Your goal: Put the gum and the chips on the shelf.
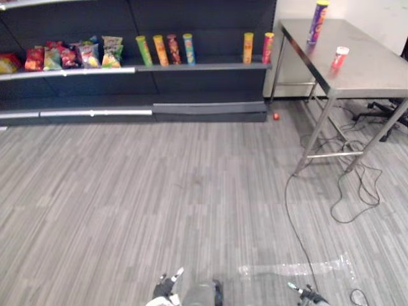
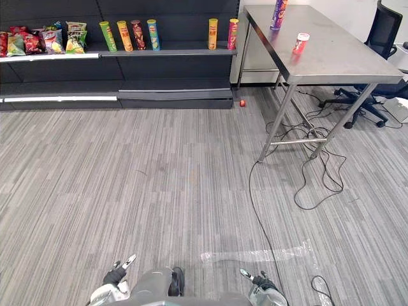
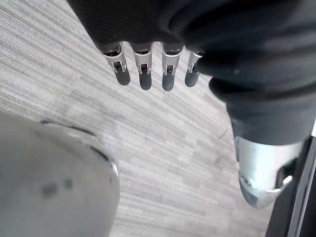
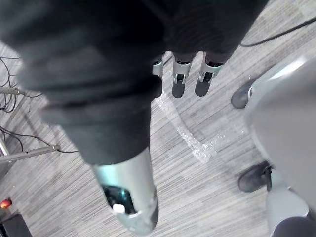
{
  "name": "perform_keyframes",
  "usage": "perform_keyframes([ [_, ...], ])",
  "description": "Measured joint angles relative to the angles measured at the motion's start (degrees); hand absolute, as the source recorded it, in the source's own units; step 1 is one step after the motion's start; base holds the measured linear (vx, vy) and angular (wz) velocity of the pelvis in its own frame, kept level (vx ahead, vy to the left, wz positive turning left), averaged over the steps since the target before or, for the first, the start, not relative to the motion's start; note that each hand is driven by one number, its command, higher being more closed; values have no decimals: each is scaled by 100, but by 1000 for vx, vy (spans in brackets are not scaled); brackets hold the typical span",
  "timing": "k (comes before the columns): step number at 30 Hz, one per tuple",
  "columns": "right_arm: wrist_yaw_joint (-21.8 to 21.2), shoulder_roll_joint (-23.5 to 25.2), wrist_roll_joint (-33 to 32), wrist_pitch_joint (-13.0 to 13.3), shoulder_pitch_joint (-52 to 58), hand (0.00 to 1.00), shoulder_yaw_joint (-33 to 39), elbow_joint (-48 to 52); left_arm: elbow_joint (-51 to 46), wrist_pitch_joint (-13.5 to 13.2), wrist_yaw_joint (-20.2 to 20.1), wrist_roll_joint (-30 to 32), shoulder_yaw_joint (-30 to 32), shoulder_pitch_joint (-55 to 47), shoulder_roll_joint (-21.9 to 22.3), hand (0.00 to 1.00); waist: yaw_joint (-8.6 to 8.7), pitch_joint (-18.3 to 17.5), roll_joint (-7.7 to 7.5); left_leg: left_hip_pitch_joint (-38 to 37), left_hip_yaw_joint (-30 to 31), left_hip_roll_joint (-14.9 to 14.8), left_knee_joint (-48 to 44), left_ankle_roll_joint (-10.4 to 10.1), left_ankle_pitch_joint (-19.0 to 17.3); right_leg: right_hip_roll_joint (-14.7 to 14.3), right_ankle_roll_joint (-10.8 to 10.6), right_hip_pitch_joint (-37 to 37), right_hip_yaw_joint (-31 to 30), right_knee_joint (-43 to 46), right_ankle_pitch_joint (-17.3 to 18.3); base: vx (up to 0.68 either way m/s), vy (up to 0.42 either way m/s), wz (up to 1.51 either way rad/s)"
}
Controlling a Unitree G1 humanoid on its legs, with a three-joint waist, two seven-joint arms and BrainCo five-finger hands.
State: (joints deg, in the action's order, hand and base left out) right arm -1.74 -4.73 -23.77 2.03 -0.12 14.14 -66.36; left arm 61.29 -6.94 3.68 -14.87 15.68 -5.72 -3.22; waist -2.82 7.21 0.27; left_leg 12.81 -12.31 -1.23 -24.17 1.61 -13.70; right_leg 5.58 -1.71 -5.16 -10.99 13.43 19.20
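At far left stands a dark metal shelf [image 1: 204, 66]. Nearest, the left hand [image 3: 144, 69] and right hand [image 4: 178, 81] hang empty, fingers straight. Far right, a tall purple chips can [image 1: 317, 22] and red-white gum tub [image 1: 339, 57] stand on a steel table [image 1: 373, 76].

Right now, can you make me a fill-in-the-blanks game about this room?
1. The purple can and the little red tub are on the metal ____.
2. On the shelf, the snack bags sit to the ____ of the row of cans.
3. The left hand and the right hand hold ____.
4. A small red thing lies on the ____ by the shelf's end.
Missing words: table, left, nothing, floor.
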Motion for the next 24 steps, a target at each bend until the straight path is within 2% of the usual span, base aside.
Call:
perform_keyframes([
  [1, -6, 18, 1, 2, -1, 0, 0, -1, 45, 10, 2, 6, 14, -75, -45, 0, -14, -80, -46, -68, -115, 91, 129, 41, -25, 95, 15, 39, -94, 31, 12, 294, 226, -80],
  [2, -17, 38, 9, -2, -2, 0, -1, 3, 175, 38, 1, 9, 37, -219, -30, 0, -78, -195, -38, -241, -345, 173, 370, 127, -37, 91, -121, 371, -375, 783, 29, 321, 188, -55],
  [3, -19, 60, 9, -2, 30, 0, 1, 3, 245, 87, 4, 9, 40, -322, -28, 0, -68, -210, 0, -414, -418, 211, 469, 248, -73, -4, -275, 578, -561, 1727, -41, 409, 209, -40],
  [4, -31, 103, 9, -5, 149, 0, 7, 1, 255, 114, -3, 23, 26, -428, -56, 0, -40, -259, -74, -699, -427, 389, 609, 362, -115, -85, -654, 697, -670, 2595, -322, 434, 191, -13],
  [6, -37, 102, 10, -6, 268, 0, 8, -1, 243, 128, -9, 36, 7, -535, -136, 0, -39, -254, -152, -1089, -433, 592, 693, 444, -266, -143, -957, 914, -855, 3600, -797, 380, 125, 10],
  [7, -48, 105, 17, -6, 317, 0, 5, 12, 241, 136, -10, 48, -109, -535, -149, 0, 43, -235, -146, -1334, -393, 641, 751, 507, -310, -193, -1163, 1116, -774, 4303, -1390, 349, 57, 27],
  [8, -72, 119, 17, -4, 363, 0, 9, 22, 239, 137, -11, 50, -188, -524, -154, 0, 67, -212, -124, -1458, -342, 648, 789, 544, -332, -194, -1256, 1236, -685, 4638, -1543, 332, 38, 35],
  [9, -111, 102, 14, 18, 355, 0, 102, 86, 236, 140, -18, 65, -266, -444, -197, 0, 149, -113, -86, -1747, -183, 656, 897, 568, -347, -182, -1258, 1501, -317, 5299, -1535, 307, 12, 36],
  [10, -128, 80, -5, 65, 354, 0, 202, 169, 235, 138, -19, 77, -382, -305, -196, 0, 190, 17, -18, -2088, -42, 610, 1125, 567, -346, -102, -1041, 1771, 146, 5725, -1407, 260, 0, 40],
  [11, -128, 69, -4, 94, 360, 0, 244, 232, 236, 138, -20, 113, -436, -271, -191, 0, 221, 48, 9, -2227, 25, 583, 1225, 564, -345, -28, -902, 1924, 375, 5801, -1326, 239, -2, 35],
  [12, -129, 59, -3, 123, 364, 0, 319, 252, 206, 138, -23, 174, -537, -164, -205, 0, 273, 138, 53, -2540, 113, 532, 1468, 543, -330, 117, -629, 2171, 753, 5699, -1144, 271, -7, 25],
  [13, -133, 52, 4, 127, 363, 0, 391, 256, 190, 137, -33, 225, -572, -73, -214, 0, 291, 244, 40, -2829, 161, 463, 1654, 536, -330, 182, -492, 2322, 1003, 5302, -914, 218, -19, 24],
  [14, -132, 53, 4, 125, 381, 0, 415, 254, 191, 137, -37, 231, -572, -37, -215, 0, 314, 258, 24, -2925, 200, 411, 1715, 501, -353, 181, -463, 2407, 1087, 5003, -847, 288, -53, 29],
  [16, -124, 103, 5, 113, 467, 0, 631, 238, 195, 140, -68, 244, -550, 142, -165, 0, 436, 332, 26, -3206, 364, 169, 1843, 265, -555, 94, -404, 2684, 1317, 3399, -844, 297, -111, 38],
  [17, -125, 120, 5, 110, 535, 0, 723, 239, 191, 139, -77, 258, -473, 191, -110, 0, 437, 352, 66, -3256, 361, 43, 1853, 174, -669, 30, -443, 2733, 1410, 2515, -925, 360, -149, 16],
  [19, -129, 209, -9, 92, 673, 0, 818, 218, 191, 129, -97, 275, -265, 252, -8, 0, 447, 355, 21, -3406, 366, -99, 1899, -49, -913, -26, -404, 2769, 1447, 489, -1508, 438, -180, 4],
  [20, -127, 209, 1, 88, 690, 0, 839, 206, 193, 129, -107, 279, -194, 264, 52, 0, 463, 354, 25, -3464, 369, -153, 1910, -92, -984, -41, -361, 2797, 1441, 159, -1690, 698, -266, 16],
  [21, -129, 139, 9, 58, 706, 0, 832, 208, 191, 129, -112, 292, -39, 256, 178, 0, 557, 315, 143, -3635, 387, -368, 2014, -139, -1067, -210, -287, 2764, 1528, 100, -2251, 642, -237, 18],
  [22, -138, 135, 38, 53, 712, 0, 786, 247, 210, 127, -130, 396, 85, 265, 274, 0, 587, 319, 224, -3639, 439, -547, 1850, -197, -940, -346, -119, 2817, 1574, 372, -2485, 786, -334, 20],
  [23, -140, 126, 46, 55, 687, 0, 805, 247, 223, 129, -148, 419, 109, 301, 316, 0, 591, 333, 257, -3603, 547, -633, 1702, -307, -829, -392, 13, 2866, 1623, 591, -2376, 656, -355, 7],
  [24, -134, 113, 74, 64, 658, 0, 815, 258, 229, 128, -169, 474, 118, 352, 382, 0, 586, 327, 290, -3542, 722, -775, 1349, -445, -499, -481, 190, 2878, 1734, 1013, -2050, 789, -458, 3],
])
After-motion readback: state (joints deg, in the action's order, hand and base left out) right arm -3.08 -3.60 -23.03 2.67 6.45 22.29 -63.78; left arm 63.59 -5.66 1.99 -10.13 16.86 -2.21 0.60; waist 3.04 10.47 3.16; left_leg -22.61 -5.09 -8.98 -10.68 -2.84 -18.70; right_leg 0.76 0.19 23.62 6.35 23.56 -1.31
